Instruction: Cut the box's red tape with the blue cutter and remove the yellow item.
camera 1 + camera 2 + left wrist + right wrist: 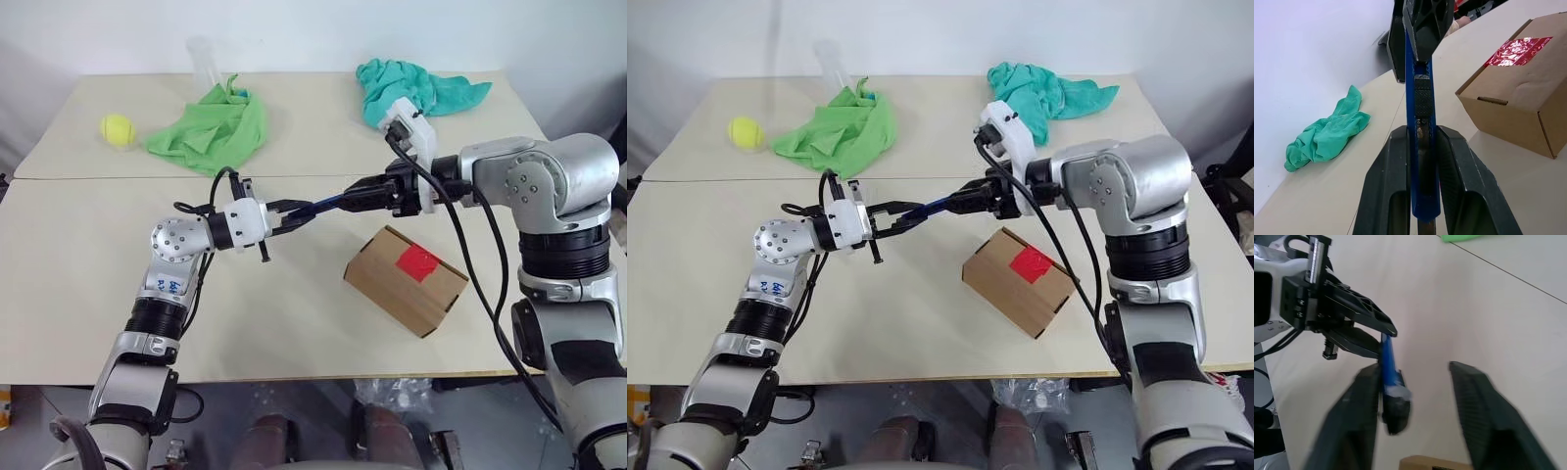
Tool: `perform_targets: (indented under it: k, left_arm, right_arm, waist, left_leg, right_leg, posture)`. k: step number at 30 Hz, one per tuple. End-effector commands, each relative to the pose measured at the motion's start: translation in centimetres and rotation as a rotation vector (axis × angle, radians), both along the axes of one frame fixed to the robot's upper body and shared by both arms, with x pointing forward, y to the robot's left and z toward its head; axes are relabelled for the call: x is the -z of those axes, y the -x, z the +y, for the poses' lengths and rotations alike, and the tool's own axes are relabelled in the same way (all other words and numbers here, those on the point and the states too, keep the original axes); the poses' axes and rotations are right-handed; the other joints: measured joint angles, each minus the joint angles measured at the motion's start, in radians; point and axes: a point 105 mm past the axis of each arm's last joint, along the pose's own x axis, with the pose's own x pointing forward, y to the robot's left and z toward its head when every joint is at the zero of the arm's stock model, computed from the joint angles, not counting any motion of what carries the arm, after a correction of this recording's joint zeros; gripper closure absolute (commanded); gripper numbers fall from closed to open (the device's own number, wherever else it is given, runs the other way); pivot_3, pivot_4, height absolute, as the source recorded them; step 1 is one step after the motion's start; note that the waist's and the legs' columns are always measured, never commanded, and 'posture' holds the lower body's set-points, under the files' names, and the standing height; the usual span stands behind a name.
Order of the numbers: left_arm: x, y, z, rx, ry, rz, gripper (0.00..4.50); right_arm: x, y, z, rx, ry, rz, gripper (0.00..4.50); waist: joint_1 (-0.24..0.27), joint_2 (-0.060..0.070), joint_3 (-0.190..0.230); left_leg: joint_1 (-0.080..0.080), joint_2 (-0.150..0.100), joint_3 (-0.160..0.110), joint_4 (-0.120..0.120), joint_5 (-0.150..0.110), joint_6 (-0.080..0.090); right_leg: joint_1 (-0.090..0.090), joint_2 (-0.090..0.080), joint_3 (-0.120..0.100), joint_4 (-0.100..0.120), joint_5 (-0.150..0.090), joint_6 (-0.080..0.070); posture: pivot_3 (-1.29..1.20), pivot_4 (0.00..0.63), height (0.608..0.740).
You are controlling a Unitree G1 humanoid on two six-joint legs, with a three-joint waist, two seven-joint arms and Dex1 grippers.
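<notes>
The brown box (407, 279) lies on the table at the right, with the red tape (418, 261) on its top face. My left gripper (294, 213) is shut on the blue cutter (323, 205) and holds it level above the table, pointing right. In the left wrist view the cutter (1418, 147) runs between my two fingers. My right gripper (358, 194) meets the cutter's far end. In the right wrist view its fingers (1469, 396) stand apart, and the cutter's end (1388, 364) is beside one of them. The yellow item is hidden.
A tennis ball (118, 129) sits at the far left. Beside it lies a green cloth (211, 127) with a clear tube (203, 59) behind. A teal cloth (411, 88) lies at the back right. A seam crosses the table behind the arms.
</notes>
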Motion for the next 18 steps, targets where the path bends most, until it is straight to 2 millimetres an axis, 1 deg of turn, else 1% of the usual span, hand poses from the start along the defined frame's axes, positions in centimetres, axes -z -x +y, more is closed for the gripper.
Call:
perform_targets:
  k: [1,3,6,8,10,11,12,14,16,18]
  left_arm:
    - [-0.5,0.4,-0.1,0.018,0.020,-0.025,3.98]
    - [-0.5,0.4,-0.2,0.017,0.019,-0.025,3.98]
    - [-0.5,0.2,-0.2,0.011,0.021,-0.026,3.98]
    - [-0.5,-0.4,-0.1,-0.027,0.030,-0.012,3.98]
    - [-0.5,-1.7,0.6,-0.109,0.059,0.061,3.33]
    - [-0.4,-2.3,0.8,-0.143,0.066,0.116,3.09]
    - [-0.2,-2.6,1.0,-0.162,0.069,0.152,2.74]
    - [-0.9,-2.7,1.8,-0.181,0.074,0.139,2.13]
    - [-1.9,-3.5,4.0,-0.247,0.082,0.141,1.48]
    - [-2.5,-3.9,5.3,-0.280,0.085,0.150,0.86]
  right_arm:
    - [-1.5,0.2,0.1,-0.010,-0.007,-0.058,3.76]
    - [-1.5,0.2,0.1,-0.013,-0.005,-0.059,4.34]
    - [-1.4,0.3,0.1,-0.020,0.002,-0.057,4.35]
    - [-1.4,0.6,0.1,-0.029,0.006,-0.061,4.35]
    - [-1.6,0.8,0.0,-0.028,0.008,-0.071,4.35]
    - [-1.7,0.8,-0.1,-0.024,0.010,-0.078,4.35]
    - [-1.7,0.8,-0.2,-0.021,0.011,-0.082,4.35]
    - [-2.2,0.6,-1.0,0.012,0.011,-0.104,4.35]
    - [-3.0,0.5,-2.4,0.067,-0.001,-0.134,4.35]
    - [-3.5,0.5,-3.2,0.100,-0.014,-0.148,4.35]
  waist:
    - [0.000,0.000,0.000]
    - [0.000,0.000,0.000]
    - [0.000,0.000,0.000]
    - [0.001,0.000,0.000]
    - [0.002,0.000,0.000]
    - [0.002,0.000,0.000]
    - [0.001,0.000,0.000]
    - [0.000,0.000,0.000]
    - [0.000,0.000,0.000]
    - [0.000,0.000,0.000]
  left_leg:
    - [0.000,0.000,0.000,0.000,0.000,0.000]
    - [0.000,0.000,0.000,0.000,0.000,0.000]
    - [0.000,0.000,0.000,0.000,0.000,0.000]
    - [0.000,0.000,0.000,0.000,0.000,0.000]
    - [0.000,0.000,0.000,0.000,0.000,0.000]
    - [0.000,0.000,0.000,0.000,0.000,0.000]
    - [0.000,0.000,0.000,0.000,0.000,0.000]
    - [0.000,0.000,0.000,0.000,0.000,0.000]
    - [-0.001,0.000,0.000,0.000,0.000,0.000]
    - [-0.002,0.001,0.000,0.000,0.000,0.000]
  right_leg:
    - [0.000,0.000,0.000,0.000,0.000,0.000]
    - [0.000,0.000,0.000,0.000,0.000,0.000]
    - [0.000,0.000,0.000,0.000,0.000,0.000]
    - [0.000,0.000,0.000,0.000,0.000,0.000]
    - [0.000,0.000,0.000,0.000,0.000,0.000]
    - [0.000,0.000,0.000,0.000,0.000,0.000]
    - [0.000,0.000,0.000,0.000,0.000,0.000]
    - [0.000,0.000,0.000,0.000,0.000,0.000]
    - [0.000,0.000,0.000,0.000,0.000,0.000]
    - [-0.001,0.001,-0.001,-0.001,0.000,0.000]
  posture:
    - [0.00,0.150,0.740]
    - [0.00,0.150,0.740]
    - [0.00,0.150,0.740]
    - [0.00,0.150,0.740]
    - [0.00,0.150,0.740]
    - [0.00,0.150,0.740]
    - [0.00,0.150,0.740]
    - [0.00,0.150,0.740]
    - [0.00,0.150,0.740]
    - [0.00,0.150,0.740]
